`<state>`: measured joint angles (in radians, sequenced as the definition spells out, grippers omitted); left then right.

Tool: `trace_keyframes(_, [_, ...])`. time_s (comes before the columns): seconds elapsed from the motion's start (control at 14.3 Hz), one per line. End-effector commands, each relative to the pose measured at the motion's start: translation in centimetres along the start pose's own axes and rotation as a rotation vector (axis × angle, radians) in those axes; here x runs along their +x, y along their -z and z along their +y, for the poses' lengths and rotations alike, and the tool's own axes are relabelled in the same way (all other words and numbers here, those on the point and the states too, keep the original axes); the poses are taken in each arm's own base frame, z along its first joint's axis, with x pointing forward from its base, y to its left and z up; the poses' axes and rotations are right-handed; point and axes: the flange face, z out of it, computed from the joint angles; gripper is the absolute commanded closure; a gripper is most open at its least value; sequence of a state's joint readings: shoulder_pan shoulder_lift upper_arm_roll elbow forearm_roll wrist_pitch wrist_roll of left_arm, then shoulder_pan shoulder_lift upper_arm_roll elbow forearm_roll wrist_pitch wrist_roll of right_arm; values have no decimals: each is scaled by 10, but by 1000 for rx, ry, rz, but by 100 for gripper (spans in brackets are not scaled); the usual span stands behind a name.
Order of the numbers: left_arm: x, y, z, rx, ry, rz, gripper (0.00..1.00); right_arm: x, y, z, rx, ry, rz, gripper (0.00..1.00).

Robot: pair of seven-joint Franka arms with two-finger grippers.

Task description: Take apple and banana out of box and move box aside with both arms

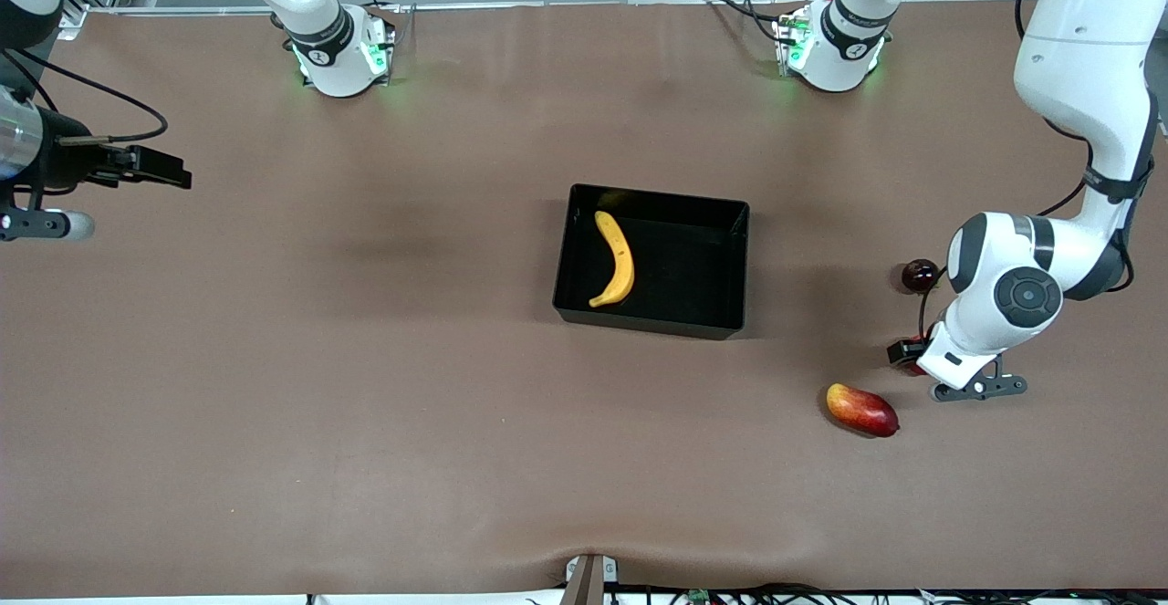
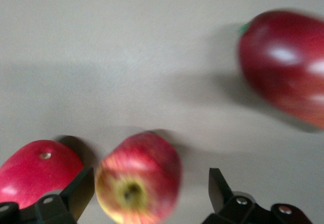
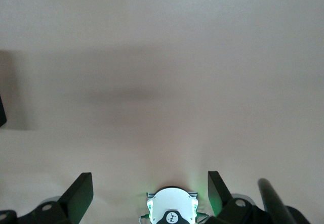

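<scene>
Lying inside the black tray (image 1: 703, 222) at the middle of the bench (image 1: 365, 386), the banana (image 1: 617, 259) rests along the wall toward the right arm's end, its curve bowing into the tray. The left gripper (image 2: 151, 191) is low over the bench at the left arm's end, fingers (image 2: 80, 193) spread apart with the small red apple (image 2: 137, 177) between them, yellowish stem dimple facing the wrist camera; neither finger visibly presses on it, so the apple looks released. In the left wrist view a plain red round fruit (image 2: 35, 166) sits just beside the apple, and the mango (image 1: 861, 410) lies nearer the front camera, apart from both. In the front view the left arm's wrist mostly hides the apple, and the darker round fruit (image 1: 919, 275) and the mango show near it. The right gripper (image 3: 151, 193) waits over bare bench at the right arm's end, fingers (image 3: 81, 196) open and holding nothing.
</scene>
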<state>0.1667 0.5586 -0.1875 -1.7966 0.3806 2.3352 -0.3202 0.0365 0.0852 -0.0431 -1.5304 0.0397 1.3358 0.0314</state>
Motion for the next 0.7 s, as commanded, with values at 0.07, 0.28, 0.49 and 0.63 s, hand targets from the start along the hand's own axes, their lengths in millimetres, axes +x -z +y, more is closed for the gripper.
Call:
trace_keyframes(0.07, [-22,120,53,18,-35,20,0,-1,-8,-8,-1,7,-14,0])
trace_keyframes(0.28, [-55,159,137,-51,-31,-9,0,-2,-19,-8,0,9,-12,0])
trace_keyframes(0.49, [-99,165,235,-113,1,-51,0,-2,-26,-6,1,8,-6,0])
trace_keyframes(0.63, [-125,157,290,-125,-58,-61,0,-1,-32,-8,14,8,-19,0])
